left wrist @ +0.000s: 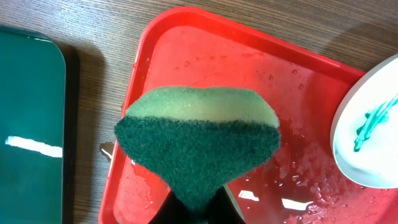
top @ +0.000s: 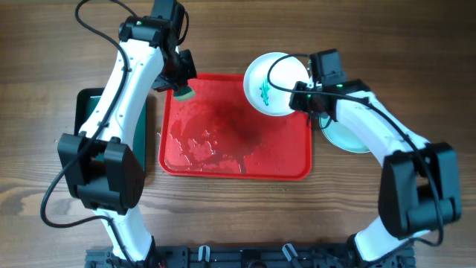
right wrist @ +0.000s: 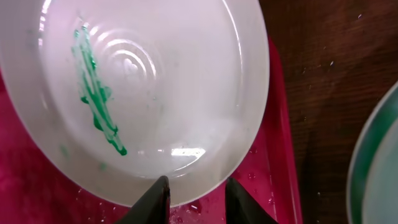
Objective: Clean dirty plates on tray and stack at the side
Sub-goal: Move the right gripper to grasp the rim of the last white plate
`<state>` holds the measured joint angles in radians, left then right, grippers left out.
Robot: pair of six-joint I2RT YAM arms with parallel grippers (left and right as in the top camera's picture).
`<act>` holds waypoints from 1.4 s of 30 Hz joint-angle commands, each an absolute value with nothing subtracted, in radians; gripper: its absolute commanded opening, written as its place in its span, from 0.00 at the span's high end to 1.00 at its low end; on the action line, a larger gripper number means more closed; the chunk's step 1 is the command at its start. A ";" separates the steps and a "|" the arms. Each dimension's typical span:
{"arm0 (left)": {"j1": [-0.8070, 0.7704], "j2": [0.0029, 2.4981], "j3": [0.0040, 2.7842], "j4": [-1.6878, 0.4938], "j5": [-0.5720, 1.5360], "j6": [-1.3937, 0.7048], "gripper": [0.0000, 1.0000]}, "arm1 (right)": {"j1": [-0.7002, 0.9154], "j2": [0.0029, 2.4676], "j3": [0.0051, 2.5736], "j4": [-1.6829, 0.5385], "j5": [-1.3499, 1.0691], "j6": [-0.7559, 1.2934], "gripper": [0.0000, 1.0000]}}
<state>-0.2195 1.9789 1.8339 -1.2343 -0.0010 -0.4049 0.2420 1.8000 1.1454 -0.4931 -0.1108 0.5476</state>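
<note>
jaws: right gripper (right wrist: pixel 196 198) part open at the near rim of the plate (right wrist: pixel 155 81), one finger each side. left gripper (top: pixel 182 80) clamped on the sponge (left wrist: pixel 199 146), dark scouring face toward the wrist camera.

plate hangs tilted over the far right corner of the tray (top: pixel 223 167), green smear (right wrist: pixel 96 109) unwiped. second plate (top: pixel 349 141) lies on the table just right of the tray, under the right arm. sponge sits over the far left corner, well apart from the plate.

suggest:
- bring the sponge across to the plate, not the plate to the sponge
- press flat, stroke along the streak
- go light: a rim-only pinch will pivot under load
- keep it over the wet tray so drips land there
</note>
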 commanded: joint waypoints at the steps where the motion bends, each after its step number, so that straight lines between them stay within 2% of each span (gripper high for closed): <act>1: -0.211 1.977 1.846 -1.234 0.011 -0.401 0.96 | 0.250 1.880 1.159 -0.490 -0.087 0.588 0.70; 5: -0.211 1.977 1.846 -1.234 0.011 -0.401 0.96 | 0.253 1.921 1.159 -0.484 -0.149 0.602 0.72; 9: -0.211 1.977 1.846 -1.234 0.011 -0.401 0.96 | 0.290 1.922 1.159 -0.538 -0.250 0.550 0.79; 15: -0.211 1.977 1.846 -1.234 0.011 -0.400 0.96 | 0.377 1.901 1.159 -0.596 -0.343 0.524 0.78; 17: -0.211 1.977 1.846 -1.234 0.011 -0.400 0.96 | 0.367 1.882 1.168 -0.596 -0.339 0.479 0.70; 19: -0.211 1.977 1.846 -1.234 0.011 -0.400 0.96 | 0.358 1.881 1.193 -0.597 -0.324 0.370 0.48; 24: -0.211 1.977 1.846 -1.234 0.011 -0.401 0.96 | 0.359 1.893 1.200 -0.456 -0.156 0.213 0.45; 27: -0.211 1.977 1.846 -1.234 0.011 -0.400 0.96 | 0.360 1.929 1.201 -0.388 -0.157 0.210 0.49; 28: -0.211 1.977 1.846 -1.234 0.011 -0.400 0.96 | 0.360 1.945 1.201 -0.379 -0.157 0.223 0.53; 30: -0.211 1.977 1.846 -1.234 0.011 -0.400 0.96 | 0.360 1.956 1.201 -0.375 -0.158 0.255 0.65; 32: -0.211 1.977 1.846 -1.233 0.011 -0.401 0.96 | 0.361 1.956 1.201 -0.379 -0.171 0.278 0.83; 37: -0.211 1.977 1.843 -1.233 0.011 -0.400 0.96 | 0.393 1.961 1.192 -0.419 -0.230 0.438 0.84; 40: -0.211 1.977 1.827 -1.225 0.011 -0.400 0.96 | 0.425 1.968 1.185 -0.439 -0.234 0.528 0.75; 42: -0.211 1.977 1.803 -1.210 0.011 -0.401 0.96 | 0.427 1.977 1.185 -0.434 -0.234 0.542 0.73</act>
<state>-0.2195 1.9789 1.8317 -1.2255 -0.0010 -0.4049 0.4198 1.9484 1.1809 -0.4339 -0.2100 0.4740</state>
